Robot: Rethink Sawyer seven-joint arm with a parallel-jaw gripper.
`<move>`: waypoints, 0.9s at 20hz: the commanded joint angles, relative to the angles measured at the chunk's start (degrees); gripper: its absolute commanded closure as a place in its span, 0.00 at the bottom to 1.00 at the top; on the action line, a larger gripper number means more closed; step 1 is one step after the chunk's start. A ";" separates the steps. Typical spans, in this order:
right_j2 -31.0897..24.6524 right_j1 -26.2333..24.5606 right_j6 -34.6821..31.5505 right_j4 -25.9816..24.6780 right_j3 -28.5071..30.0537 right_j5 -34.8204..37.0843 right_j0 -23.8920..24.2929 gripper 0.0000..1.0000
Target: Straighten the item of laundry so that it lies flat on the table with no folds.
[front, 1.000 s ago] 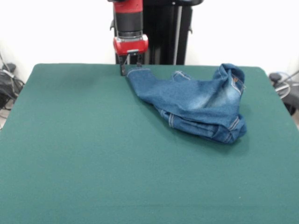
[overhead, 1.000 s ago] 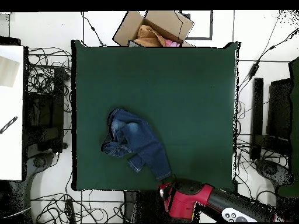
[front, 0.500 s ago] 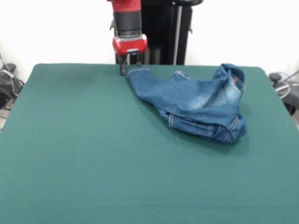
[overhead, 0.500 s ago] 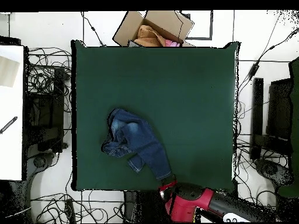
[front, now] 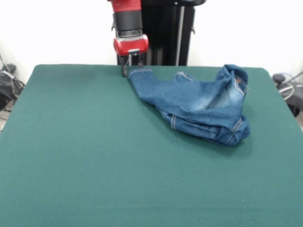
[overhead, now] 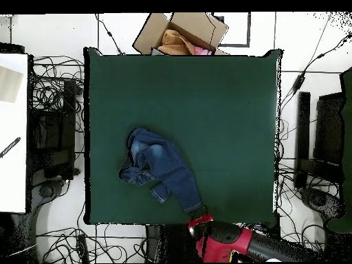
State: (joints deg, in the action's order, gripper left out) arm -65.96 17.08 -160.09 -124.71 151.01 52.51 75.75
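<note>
Lying bunched on the green counter [front: 85, 156], rt of centre in the front view, the jeans [front: 199, 106] show folds at the waist end, w/ one leg stretched toward the far edge. At that leg's hem, the tool [front: 133, 66] hangs from the red-and-black arm [front: 129, 23], tips at the cloth; it isn't gripping the hem. Overhead, a cardboard box [overhead: 182, 33] sits beyond the counter.

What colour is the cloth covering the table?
Plain dark green; the table shows it best in the front view.
</note>
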 commanded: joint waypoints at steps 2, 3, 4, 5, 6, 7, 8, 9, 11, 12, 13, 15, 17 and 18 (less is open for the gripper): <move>-0.67 -15.34 -12.04 -22.71 -22.30 -2.10 -3.09 0.00; -0.65 -15.35 -11.89 -22.83 -22.42 -2.54 -3.09 0.00; -0.55 -15.43 -11.59 -23.00 -22.71 -3.24 -3.10 0.00; -0.44 -15.42 -11.34 -23.10 -22.94 -3.70 -3.21 0.00; -0.40 -15.53 -11.30 -23.20 -23.11 -4.07 -3.17 0.00; -0.36 -15.56 -11.33 -23.24 -23.22 -4.08 -3.27 0.00; -0.31 -15.58 -11.35 -23.28 -23.34 -4.09 -3.36 0.00; -0.21 -15.53 -11.35 -23.26 -23.47 -3.86 -3.61 0.00; -0.10 -15.51 -11.21 -23.23 -23.85 -3.89 -3.99 0.00; -0.01 -15.29 -11.01 -22.95 -24.07 -3.84 -4.36 0.00; 0.06 -15.22 -10.83 -22.78 -24.38 -4.06 -4.61 0.00; 0.27 -14.82 -10.34 -21.86 -25.08 -4.64 -5.25 0.00; 0.39 -14.33 -9.93 -20.81 -25.62 -5.12 -5.87 0.00; 0.41 -14.00 -9.89 -20.22 -25.79 -4.92 -6.27 0.00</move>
State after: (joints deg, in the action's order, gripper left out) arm -65.76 17.19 -160.09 -128.45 152.40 52.25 75.30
